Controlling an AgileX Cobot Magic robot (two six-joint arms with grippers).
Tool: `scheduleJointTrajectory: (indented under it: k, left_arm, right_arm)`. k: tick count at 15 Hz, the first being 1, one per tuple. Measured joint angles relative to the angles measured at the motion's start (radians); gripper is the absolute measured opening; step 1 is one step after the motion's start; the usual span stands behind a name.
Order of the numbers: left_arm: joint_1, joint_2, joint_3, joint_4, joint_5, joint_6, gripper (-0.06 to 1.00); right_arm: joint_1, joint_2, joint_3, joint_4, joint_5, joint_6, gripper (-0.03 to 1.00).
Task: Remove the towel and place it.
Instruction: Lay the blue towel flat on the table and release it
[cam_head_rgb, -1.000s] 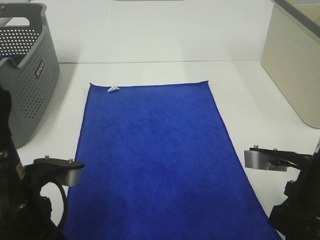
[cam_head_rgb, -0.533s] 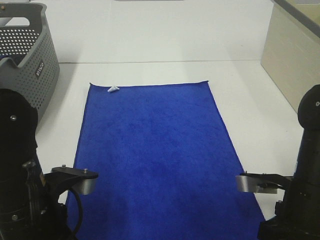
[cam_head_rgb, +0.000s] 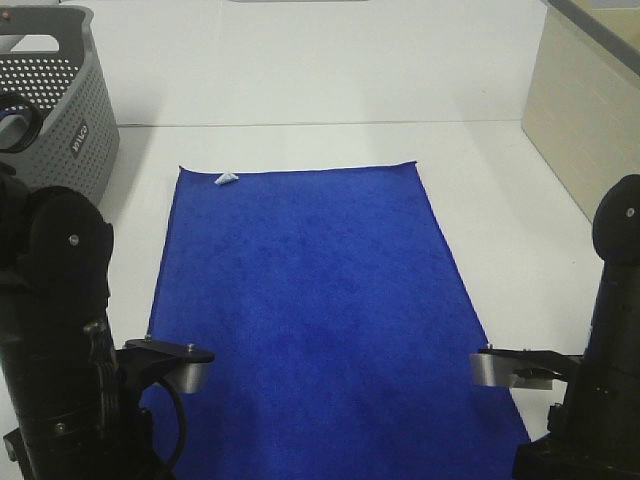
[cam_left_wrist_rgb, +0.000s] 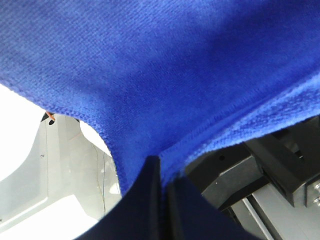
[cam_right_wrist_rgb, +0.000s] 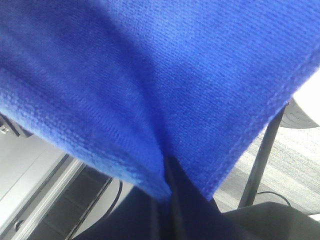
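On table (cam_head_rgb: 480, 170), seemingly plush rectangular towel (cam_head_rgb: 320, 300).

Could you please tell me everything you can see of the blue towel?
The large rectangular royal-blue plush towel lies spread flat on the white table, stitched edges showing, a small white tag at its far short edge. Its two near corners are pinched: one by the left gripper, one by the right gripper, fingers shut.

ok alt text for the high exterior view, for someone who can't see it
A royal-blue towel lies spread along a white table, its small white tag at the far edge. Black robot arms flank its near end, the left arm and the right arm. A grey perforated basket sits far left, a beige bin far right.
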Motion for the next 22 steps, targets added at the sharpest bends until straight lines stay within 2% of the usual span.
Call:
scheduleJointTrajectory:
  k: [7, 11, 16, 18, 20, 21, 22]
  left_arm:
    - [0.000, 0.000, -0.003, -0.001, 0.029, 0.000, 0.00]
    - [0.000, 0.000, -0.003, -0.001, 0.029, 0.000, 0.14]
    - [0.000, 0.000, -0.003, -0.002, 0.029, -0.001, 0.20]
    - [0.000, 0.000, -0.003, -0.015, 0.029, -0.001, 0.25]
    - [0.000, 0.000, -0.003, -0.031, 0.029, -0.001, 0.34]
    - [0.000, 0.000, -0.003, -0.033, 0.029, -0.001, 0.47]
    - [0.000, 0.000, -0.003, -0.033, 0.029, -0.001, 0.47]
  right_arm:
    - [0.000, 0.000, 0.014, 0.014, -0.002, -0.010, 0.03]
    - [0.000, 0.000, 0.014, 0.019, -0.003, -0.014, 0.08]
    - [0.000, 0.000, 0.014, 0.042, -0.003, -0.025, 0.16]
    - [0.000, 0.000, 0.014, 0.047, -0.006, -0.025, 0.25]
    - [0.000, 0.000, 0.014, 0.071, -0.006, -0.024, 0.40]
    - [0.000, 0.000, 0.014, 0.076, -0.006, -0.013, 0.55]
    - [0.000, 0.000, 0.014, 0.076, -0.006, -0.013, 0.55]
